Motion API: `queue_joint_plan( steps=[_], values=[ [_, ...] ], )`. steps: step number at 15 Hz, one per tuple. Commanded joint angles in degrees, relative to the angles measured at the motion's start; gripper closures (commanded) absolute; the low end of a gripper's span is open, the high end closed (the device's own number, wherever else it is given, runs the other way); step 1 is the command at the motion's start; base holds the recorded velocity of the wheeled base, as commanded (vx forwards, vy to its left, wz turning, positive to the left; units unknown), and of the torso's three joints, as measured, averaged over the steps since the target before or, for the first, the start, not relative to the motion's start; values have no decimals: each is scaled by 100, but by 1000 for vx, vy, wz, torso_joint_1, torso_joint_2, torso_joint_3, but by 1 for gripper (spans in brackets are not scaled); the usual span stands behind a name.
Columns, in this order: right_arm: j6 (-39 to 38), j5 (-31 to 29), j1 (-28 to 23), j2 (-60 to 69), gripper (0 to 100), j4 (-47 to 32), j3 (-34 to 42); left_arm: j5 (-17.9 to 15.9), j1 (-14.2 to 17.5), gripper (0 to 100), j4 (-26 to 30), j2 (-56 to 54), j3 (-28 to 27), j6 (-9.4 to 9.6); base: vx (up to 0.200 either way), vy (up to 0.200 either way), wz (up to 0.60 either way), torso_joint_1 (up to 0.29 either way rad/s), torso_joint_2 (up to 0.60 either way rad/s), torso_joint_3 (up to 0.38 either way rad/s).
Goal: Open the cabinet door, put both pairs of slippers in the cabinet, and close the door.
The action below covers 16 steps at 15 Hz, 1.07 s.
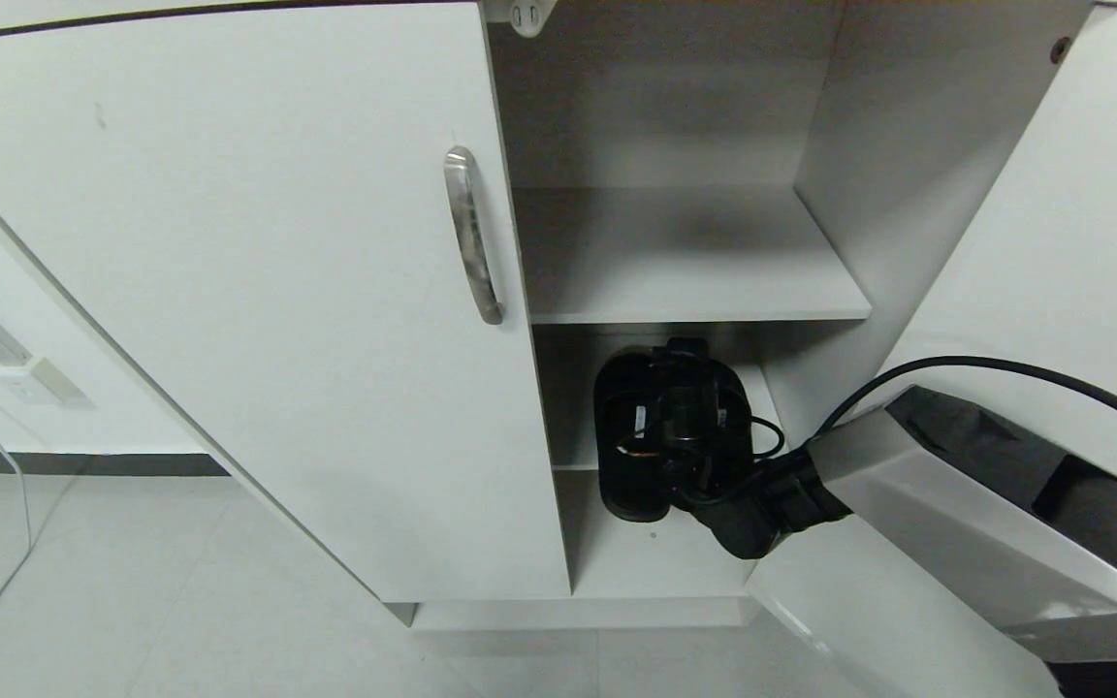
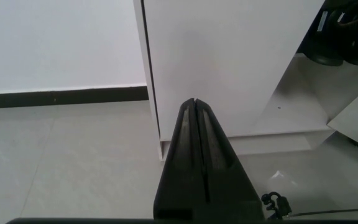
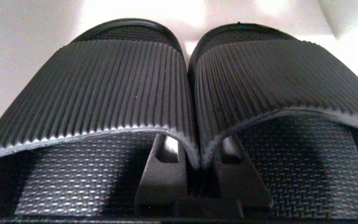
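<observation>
down in the bottom compartment (image 1: 636,572) of the cabinet (image 1: 893,145), the right hand (image 1: 689,441) is gripping a pair of black slippers (image 1: 628,436). its fingers (image 3: 165,155) are closing from both sides on the two inner strap edges, pinching them together so both slippers are hanging from one grasp. in the head view the slippers are lying at about 10 o'clock from the right wrist. their long axis is running from 6 to 12 o'clock, toes toward the cabinet's back. the release probably turns on that line: the hand would be opening and backing out toward 4 o'clock, along its own arm, without dragging the straps.

the right door (image 1: 1082,252) is standing open at 2 o'clock, nearer to the right arm. the left door (image 1: 229,291) is lying shut at 9 o'clock. the left hand (image 2: 193,115) is hovering low over the floor (image 2: 67,155), fingers pressed flat together and holding nothing, pointing at the foot of the left door.

the wrist and cables are covering the slippers' near ends, so i cannot tell whether the soles are resting on the compartment floor. the middle shelf (image 1: 675,262) is shading the compartment's back.
</observation>
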<state>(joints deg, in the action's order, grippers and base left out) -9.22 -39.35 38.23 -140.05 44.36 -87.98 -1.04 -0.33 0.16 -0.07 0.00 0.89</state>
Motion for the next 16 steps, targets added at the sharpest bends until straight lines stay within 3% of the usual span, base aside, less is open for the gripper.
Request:
queue_joint_plan(
  steps=[1,2,3,12,16],
  values=[
    [25,-2,0,-40,100,2,-26,-2,-2,100,-7,7,0,-1,0,0,0,0,0,0],
    [25,-2,0,-40,100,2,-35,-2,-2,100,2,7,0,-1,0,0,0,0,0,0],
    [34,-2,0,-40,0,-6,-35,-2,-2,100,-7,7,0,-1,0,0,0,0,0,0],
    [192,-46,115,461,0,152,738,-2,-2,100,-7,7,0,-1,0,0,0,0,0,0],
    [201,-46,572,1533,0,793,2479,-2,-2,100,2,7,0,8,0,0,0,0,0,0]
  ],
)
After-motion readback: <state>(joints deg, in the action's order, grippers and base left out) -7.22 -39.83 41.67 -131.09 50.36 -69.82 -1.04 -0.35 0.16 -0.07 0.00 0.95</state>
